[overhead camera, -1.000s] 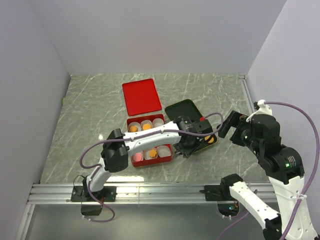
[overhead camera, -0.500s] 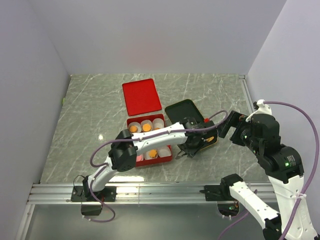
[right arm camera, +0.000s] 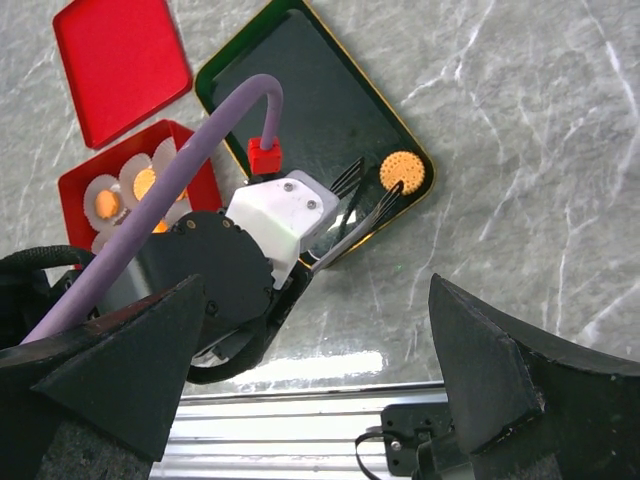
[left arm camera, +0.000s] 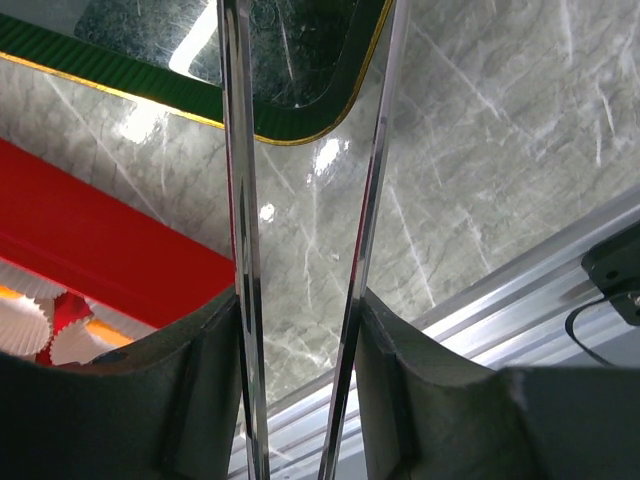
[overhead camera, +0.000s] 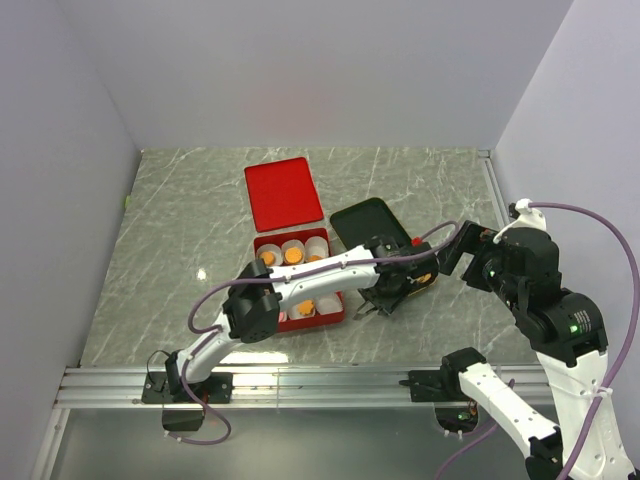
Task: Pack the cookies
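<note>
The work surface is a grey veined marble table (overhead camera: 170,230) enclosed by plain white walls, with an aluminium rail (overhead camera: 300,380) along its near edge.

The left gripper (right arm camera: 368,192) is spread. Its two long, thin fingers (left arm camera: 238,200) stand apart with nothing between them, and only a tray corner and bare marble show in the gap in the wrist view. The fingers cross the gold-edged rim at the near right corner of the dark green tray (right arm camera: 300,110) and point nearly straight down. Judged from this pose, the thin blades are set to close across a flat biscuit from its sides rather than press on it from above.

One round orange cookie (right arm camera: 402,172) lies flat on the tray floor, just beside the finger ends on their right and close to the corner. Whether a finger touches it cannot be confirmed. No other biscuit shows on the tray.

To the left of the tray stands the red box (overhead camera: 310,322), lined with white paper cups (overhead camera: 316,245). Several cups hold packed cookies (overhead camera: 292,254), which show as orange discs; at least one cup on the far right appears vacant. The red lid (overhead camera: 283,192) lies flat beyond the box on its far side, which leaves the box open from above.

The right gripper (overhead camera: 450,255) hangs above the table to the right of the tray, jaws wide apart and empty. It sits clear of the left arm's reach, apparently so as not to obstruct the pick, and its camera looks down on the tray.
</note>
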